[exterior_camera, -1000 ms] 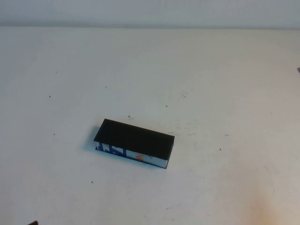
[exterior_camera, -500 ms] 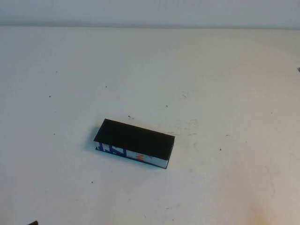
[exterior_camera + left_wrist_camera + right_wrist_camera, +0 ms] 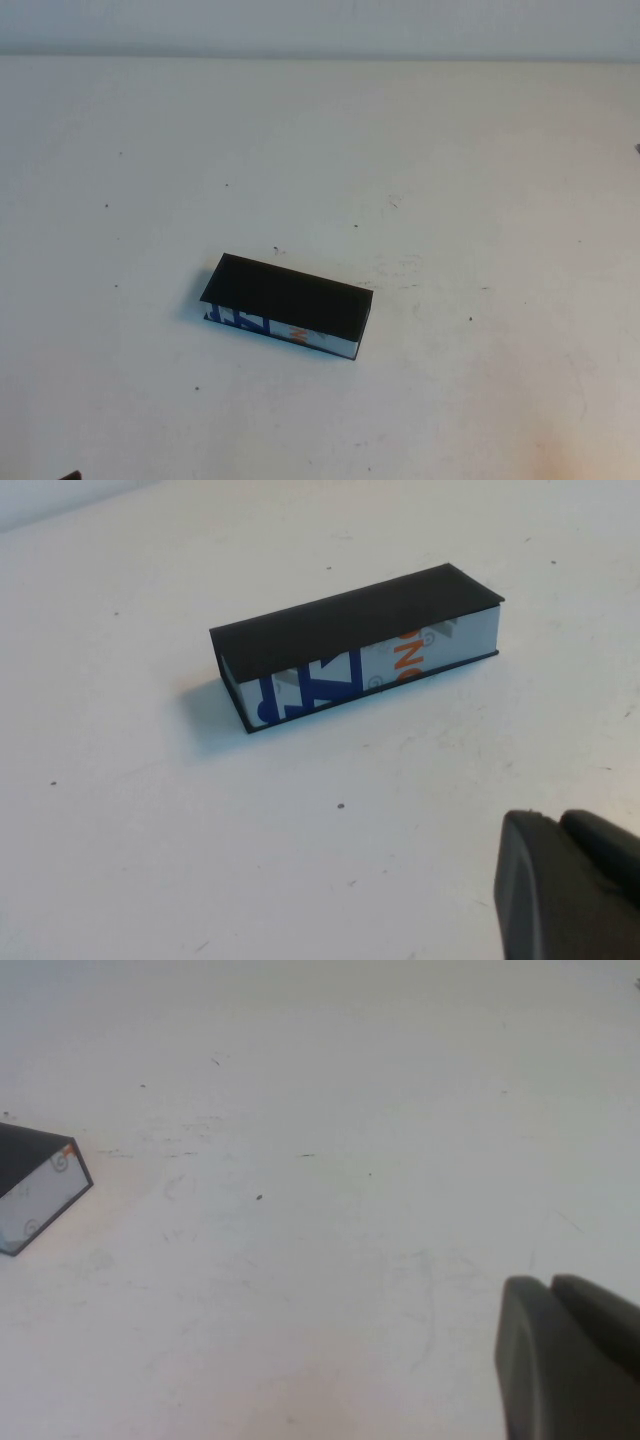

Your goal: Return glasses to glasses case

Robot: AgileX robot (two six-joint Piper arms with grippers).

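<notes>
From the high view, the case (image 3: 288,305) is seen lying closed on the white table (image 3: 450,150), slightly left of centre, its lid flat and its printed side toward the robot. In the left wrist view, the case (image 3: 355,645) is shown well apart from the left gripper (image 3: 570,885). In the right wrist view, only an end of the case (image 3: 35,1185) is seen, far from the right gripper (image 3: 570,1355).

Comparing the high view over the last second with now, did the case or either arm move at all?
No visible change. The glasses case lies closed in the same spot on the table, no glasses in view. The left gripper and right gripper show only at the corner of their own wrist views, away from the case.
</notes>
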